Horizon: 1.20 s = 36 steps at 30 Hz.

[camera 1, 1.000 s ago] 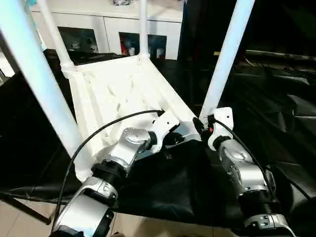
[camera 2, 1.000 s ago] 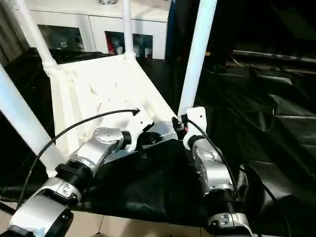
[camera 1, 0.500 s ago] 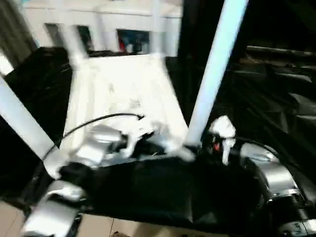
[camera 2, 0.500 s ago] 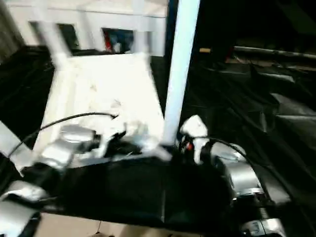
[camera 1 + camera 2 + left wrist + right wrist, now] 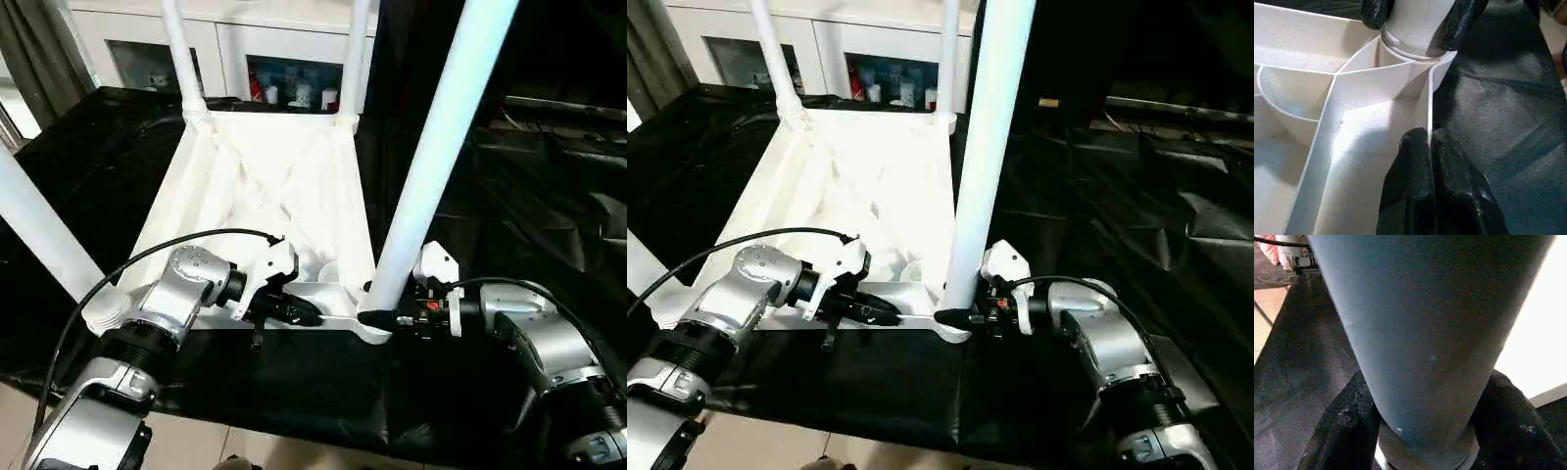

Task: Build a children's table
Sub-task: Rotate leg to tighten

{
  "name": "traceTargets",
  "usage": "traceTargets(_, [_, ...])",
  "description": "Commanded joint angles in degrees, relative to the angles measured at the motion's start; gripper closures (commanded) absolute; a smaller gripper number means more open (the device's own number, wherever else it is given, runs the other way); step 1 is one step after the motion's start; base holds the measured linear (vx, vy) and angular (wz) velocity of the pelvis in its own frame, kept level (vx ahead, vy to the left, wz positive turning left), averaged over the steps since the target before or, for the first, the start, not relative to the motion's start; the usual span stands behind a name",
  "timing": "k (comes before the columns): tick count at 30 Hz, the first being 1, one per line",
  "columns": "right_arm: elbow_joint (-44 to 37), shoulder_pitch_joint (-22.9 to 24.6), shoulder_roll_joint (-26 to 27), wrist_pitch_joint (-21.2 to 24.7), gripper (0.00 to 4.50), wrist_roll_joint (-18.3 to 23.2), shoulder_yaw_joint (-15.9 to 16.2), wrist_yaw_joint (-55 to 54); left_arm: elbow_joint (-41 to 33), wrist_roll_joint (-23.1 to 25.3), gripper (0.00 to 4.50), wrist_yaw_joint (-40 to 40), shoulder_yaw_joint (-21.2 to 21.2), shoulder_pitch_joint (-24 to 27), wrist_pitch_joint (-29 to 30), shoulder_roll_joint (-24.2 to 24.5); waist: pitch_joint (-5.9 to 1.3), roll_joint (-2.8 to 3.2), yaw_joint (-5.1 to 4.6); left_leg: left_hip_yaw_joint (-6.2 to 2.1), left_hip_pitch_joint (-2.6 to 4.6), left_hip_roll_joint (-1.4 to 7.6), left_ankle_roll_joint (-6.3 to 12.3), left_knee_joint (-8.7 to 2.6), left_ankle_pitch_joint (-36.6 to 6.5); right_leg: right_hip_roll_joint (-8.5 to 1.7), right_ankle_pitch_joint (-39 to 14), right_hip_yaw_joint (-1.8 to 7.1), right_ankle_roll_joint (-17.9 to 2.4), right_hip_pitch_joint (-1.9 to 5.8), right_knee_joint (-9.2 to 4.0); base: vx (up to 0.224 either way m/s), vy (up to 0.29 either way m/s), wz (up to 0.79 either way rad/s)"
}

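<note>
The left claw (image 5: pixel 1430 147) is squeezed shut on the thin near edge wall of the white children's table (image 5: pixel 265 186), which lies upside down on a table covered with black cloth (image 5: pixel 323 392). One black finger sits inside the wall and one outside. The right claw (image 5: pixel 1420 431) wraps around the bottom of the near right leg (image 5: pixel 431 166), with one black finger (image 5: pixel 1347 426) on each side of it, right where the leg goes into its round corner socket (image 5: pixel 372 328). All four legs stand up. The near left leg (image 5: pixel 39 235) rises close beside the left arm. On the right side of the children's table there is a lot of bare black cloth. A white cabinet (image 5: pixel 235 39) stands behind it.
</note>
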Motion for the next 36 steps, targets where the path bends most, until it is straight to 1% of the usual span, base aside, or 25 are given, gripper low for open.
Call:
traceTargets(1, [0.2, 0.3, 1.1, 1.0, 2.34, 1.2, -0.1, -0.9, 1.1, 0.5, 4.5, 3.5, 0.1, -0.6, -0.9, -1.6, -2.86, -0.5, -0.09, -0.83, 0.82, 2.57, 2.99, -3.68, -12.2, -2.89, -10.6, 2.05, -13.9, 2.55, -3.27, 0.0, 0.0, 0.0])
traceTargets(3, [0.9, 0.6, 2.1, 0.1, 2.38, 0.8, -0.8, -3.2, 2.0, 0.6, 4.5, 6.2, 0.9, -1.0, -0.7, -2.5, -2.73, -0.51, -0.18, -0.89, 0.88, 2.57, 2.55, -3.77, -13.7, -2.95, -12.9, 2.07, -13.4, 2.37, -3.54, 0.0, 0.0, 0.0])
traceTargets(4, [2.1, 0.7, 3.7, -0.9, 2.38, -0.1, -1.9, -7.0, 3.2, 0.9, 4.5, 9.6, 1.6, -1.5, -0.8, -3.8, -2.7, -0.56, -0.26, -0.88, 0.91, 2.55, 2.34, -3.79, -14.3, -2.99, -13.9, 2.1, -13.2, 2.31, -3.68, 0.0, 0.0, 0.0])
traceTargets(5, [3.2, 0.7, 5.1, -2.3, 2.4, -0.6, -2.8, -10.1, 4.2, 1.2, 4.5, 12.0, 2.2, -2.0, -1.1, -4.7, -2.59, -0.59, -0.4, -0.96, 1.02, 2.47, 1.61, -3.86, -15.6, -3.02, -16.3, 2.12, -12.5, 2.12, -3.95, 0.0, 0.0, 0.0])
traceTargets(6, [3.8, 0.7, 5.8, -3.1, 2.42, -0.9, -3.3, -11.7, 4.6, 1.3, 4.5, 13.2, 2.4, -2.2, -1.2, -5.3, -2.65, -0.66, -0.69, -1.13, 0.91, 2.35, 0.97, -3.91, -16.5, -3.12, -18.7, 2.08, -11.6, 2.18, -4.13, 0.0, 0.0, 0.0])
traceTargets(8, [6.6, 0.3, 9.3, -1.8, 2.46, -2.3, -5.2, -21.2, 6.9, 2.3, 4.5, 19.0, 3.1, -3.2, -1.1, -7.3, -2.48, -0.72, -0.95, -1.23, 1.01, 2.29, 0.29, -4.05, -17.4, -3.04, -21.2, 2.07, -10.5, 1.93, -4.52, 0.0, 0.0, 0.0])
traceTargets(9, [7.9, 0.1, 10.9, -1.4, 2.48, -2.9, -6.0, -25.3, 7.8, 2.5, 4.5, 21.7, 3.6, -3.7, -0.8, -8.4, -2.39, -0.79, -1.35, -1.41, 0.78, 2.19, -0.18, -4.18, -17.9, -2.99, -22.8, 2.01, -9.7, 1.99, -4.56, 0.0, 0.0, 0.0])
traceTargets(11, [9.6, -0.2, 13.1, -1.0, 2.48, -3.7, -7.3, -31.6, 9.1, 2.6, 4.5, 25.5, 4.2, -4.6, -0.2, -10.2, -2.47, -0.6, -1.63, -1.46, 1.05, 2.13, -0.39, -4.15, -19.0, -2.98, -24.1, 1.97, -9.0, 1.8, -4.89, 0.0, 0.0, 0.0])
traceTargets(12, [9.6, -0.2, 13.1, -1.0, 2.49, -3.7, -7.3, -31.6, 9.1, 2.6, 4.5, 25.5, 4.2, -4.6, -0.2, -10.2, -2.41, -0.67, -1.81, -1.43, 1.11, 2.11, -0.27, -4.11, -19.5, -2.95, -24.4, 2.01, -8.9, 1.67, -5.03, 0.0, 0.0, 0.0])
traceTargets(13, [12.0, -0.8, 16.8, 0.6, 2.5, -4.2, -10.2, -42.6, 10.2, 2.5, 4.5, 30.3, 4.9, -5.4, 0.6, -13.3, -2.36, -0.45, -2.02, -1.4, 1.08, 2.09, -0.58, -4.21, -19.4, -2.89, -24.6, 2.1, -8.8, 1.47, -5.12, 0.0, 0.0, 0.0])
traceTargets(14, [12.3, -0.8, 17.2, 0.7, 2.5, -4.3, -10.5, -43.5, 10.3, 2.6, 4.5, 30.9, 4.9, -5.5, 0.6, -13.6, -2.41, -0.48, -2.07, -1.53, 1.06, 2.04, -0.77, -4.22, -19.7, -2.89, -24.9, 1.99, -8.7, 1.53, -5.05, 0.0, 0.0, 0.0])
traceTargets(15, [13.4, -1.1, 19.1, 1.0, 2.5, -5.0, -11.7, -48.3, 11.1, 2.9, 4.5, 34.0, 5.2, -5.9, 0.5, -15.4, -2.46, -0.6, -2.22, -1.61, 0.82, 1.95, -0.84, -4.29, -19.3, -2.81, -25.0, 1.91, -8.2, 1.75, -5.06, 0.0, 0.0, 0.0])
traceTargets(17, [14.7, -1.5, 21.9, 0.3, 2.5, -6.1, -12.6, -53.4, 11.8, 3.2, 4.5, 36.1, 4.9, -6.1, 0.3, -17.9, -2.45, -0.52, -2.2, -1.57, 1.14, 2.01, -0.85, -4.28, -20.0, -2.81, -24.8, 2.0, -8.0, 1.41, -5.27, 0.0, 0.0, 0.0])
traceTargets(18, [14.9, -1.7, 22.6, -0.1, 2.5, -6.3, -12.3, -53.7, 11.9, 3.3, 4.5, 36.6, 4.7, -6.2, 0.2, -18.6, -2.52, -0.19, -2.13, -1.64, 1.0, 1.97, -0.56, -4.31, -19.9, -2.84, -24.1, 2.06, -7.9, 1.6, -5.19, 0.0, 0.0, 0.0])
traceTargets(21, [14.6, -2.2, 23.8, -1.6, 2.5, -7.6, -10.2, -52.7, 11.9, 3.3, 4.5, 36.0, 4.0, -6.3, 0.1, -19.8, -2.71, -0.33, -2.14, -1.49, 0.76, 1.93, 0.55, -4.34, -18.6, -2.72, -20.1, 2.12, -8.4, 1.93, -4.95, 0.0, 0.0, 0.0])
traceTargets(22, [14.5, -2.2, 23.8, -1.9, 2.5, -7.7, -9.9, -52.6, 12.0, 3.3, 4.5, 35.9, 4.0, -6.3, 0.0, -19.9, -2.72, -0.09, -2.07, -1.45, 0.73, 1.96, 0.96, -4.33, -17.9, -2.72, -18.7, 2.17, -8.8, 1.96, -4.82, 0.0, 0.0, 0.0])
traceTargets(24, [14.0, -2.2, 23.5, -3.3, 2.5, -7.2, -9.2, -50.7, 11.9, 3.3, 4.5, 35.1, 3.9, -6.3, -0.3, -19.6, -2.78, -0.14, -2.12, -1.37, 0.72, 1.95, 1.28, -4.26, -17.8, -2.73, -17.7, 2.17, -9.3, 2.02, -4.76, 0.0, 0.0, 0.0])
traceTargets(25, [13.8, -2.2, 23.4, -3.6, 2.15, -7.0, -9.2, -50.2, 11.9, 3.4, 4.5, 34.8, 3.8, -6.3, -0.4, -19.4, -2.72, -0.13, -2.12, -1.32, 0.74, 1.94, 1.54, -4.26, -17.8, -2.73, -17.8, 2.18, -9.5, 2.01, -4.8, 0.0, 0.0, 0.0])
traceTargets(26, [13.4, -2.2, 23.2, -3.6, 2.15, -6.3, -9.5, -48.8, 11.7, 3.3, 4.5, 33.6, 3.6, -6.2, -0.5, -19.0, -2.72, -0.23, -2.11, -1.28, 0.73, 1.9, 1.68, -4.24, -17.8, -2.74, -18.0, 2.18, -9.5, 2.03, -4.85, 0.0, 0.0, 0.0])
traceTargets(27, [13.2, -2.4, 22.8, -3.6, 1.95, -6.0, -9.5, -47.7, 11.6, 3.3, 4.5, 32.6, 3.5, -6.1, -0.6, -18.6, -2.72, -0.16, -2.04, -1.29, 0.76, 1.92, 1.89, -4.26, -17.8, -2.79, -18.5, 2.18, -9.5, 2.09, -4.89, 0.0, 0.0, 0.0])
traceTargets(29, [12.4, -2.6, 21.3, -3.4, 1.81, -5.8, -8.8, -44.1, 11.0, 3.1, 4.5, 29.8, 3.1, -5.7, -1.1, -17.5, -2.78, -0.17, -1.97, -1.27, 0.73, 1.93, 2.3, -4.19, -17.7, -2.79, -18.3, 2.15, -9.5, 2.19, -4.86, 0.0, 0.0, 0.0])
traceTargets(30, [11.8, -2.6, 19.8, -3.7, 1.78, -6.0, -7.8, -41.1, 10.7, 3.1, 4.5, 28.4, 2.9, -5.5, -1.2, -16.6, -2.81, -0.21, -2.01, -1.37, 0.45, 1.96, 2.52, -4.22, -16.9, -2.81, -17.3, 2.1, -9.7, 2.46, -4.67, 0.0, 0.0, 0.0])
traceTargets(31, [11.4, -2.6, 18.9, -3.9, 1.64, -6.2, -7.1, -39.0, 10.6, 3.2, 4.5, 27.6, 2.8, -5.4, -1.3, -16.0, -2.79, -0.22, -2.05, -1.32, 0.4, 1.98, 2.74, -4.2, -16.5, -2.8, -16.8, 2.09, -9.8, 2.46, -4.64, 0.0, 0.0, 0.0])
traceTargets(34, [9.2, -2.2, 14.9, -4.3, 1.64, -5.8, -5.1, -30.7, 10.0, 3.1, 4.5, 23.5, 2.2, -5.0, -1.8, -13.5, -2.87, -0.26, -1.86, -1.28, 0.45, 2.07, 3.41, -4.06, -15.6, -2.88, -15.7, 2.1, -10.4, 2.63, -4.51, 0.0, 0.0, 0.0])
traceTargets(36, [6.9, -1.6, 11.3, -4.9, 1.64, -4.7, -3.7, -23.7, 9.4, 3.0, 4.5, 19.7, 1.9, -4.8, -2.0, -11.3, -3.0, -0.17, -1.88, -1.18, 0.45, 2.14, 3.98, -3.89, -14.4, -2.87, -13.7, 2.08, -11.3, 2.66, -4.26, 0.0, 0.0, 0.0])
